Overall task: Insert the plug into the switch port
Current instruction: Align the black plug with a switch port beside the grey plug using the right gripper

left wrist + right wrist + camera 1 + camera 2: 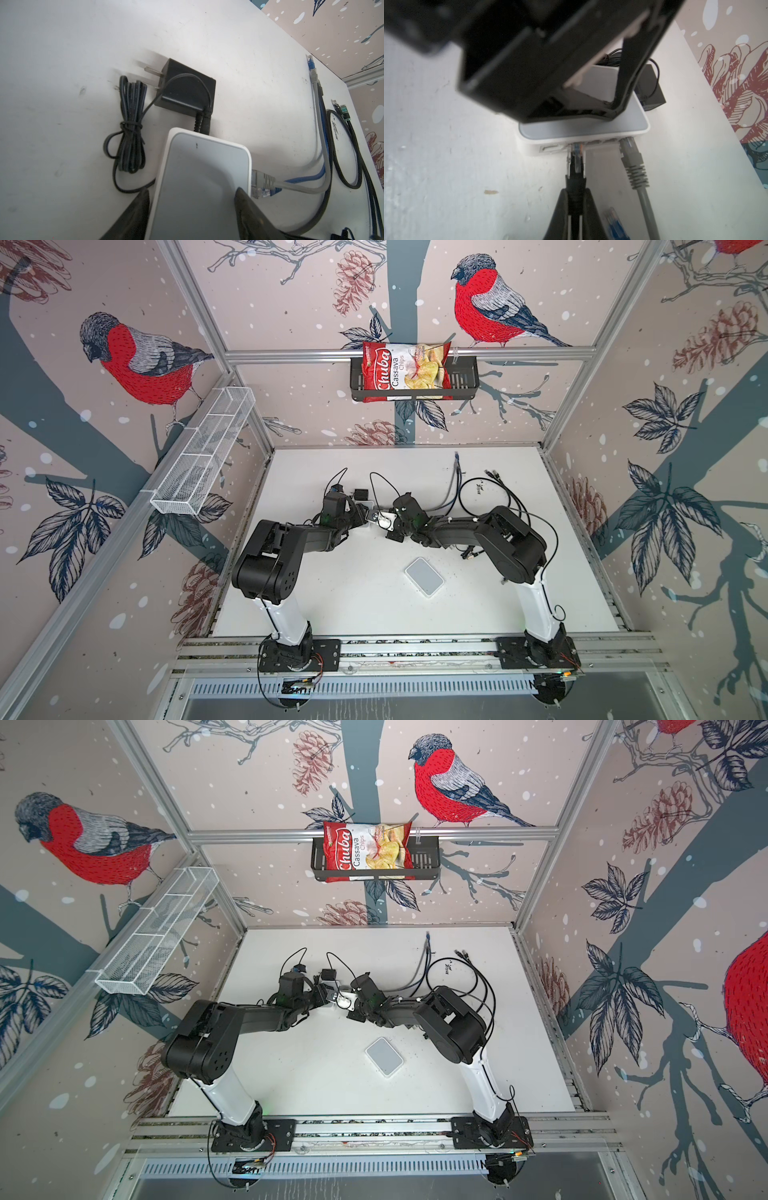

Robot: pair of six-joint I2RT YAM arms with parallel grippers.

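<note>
The right gripper (576, 192) is clamped on the black Ethernet plug (575, 166), long axis pointing straight into the switch (571, 128) just ahead; the left gripper (192, 190) straddles the switch, grip unclear.

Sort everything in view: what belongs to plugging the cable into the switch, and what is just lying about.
Job: network switch; black Ethernet plug, at its port; right gripper holding it; left gripper straddling the switch.

Lying about: grey Ethernet cable, already plugged in; loose blue plug; power adapter; second white box; chips bag; wire basket.
</note>
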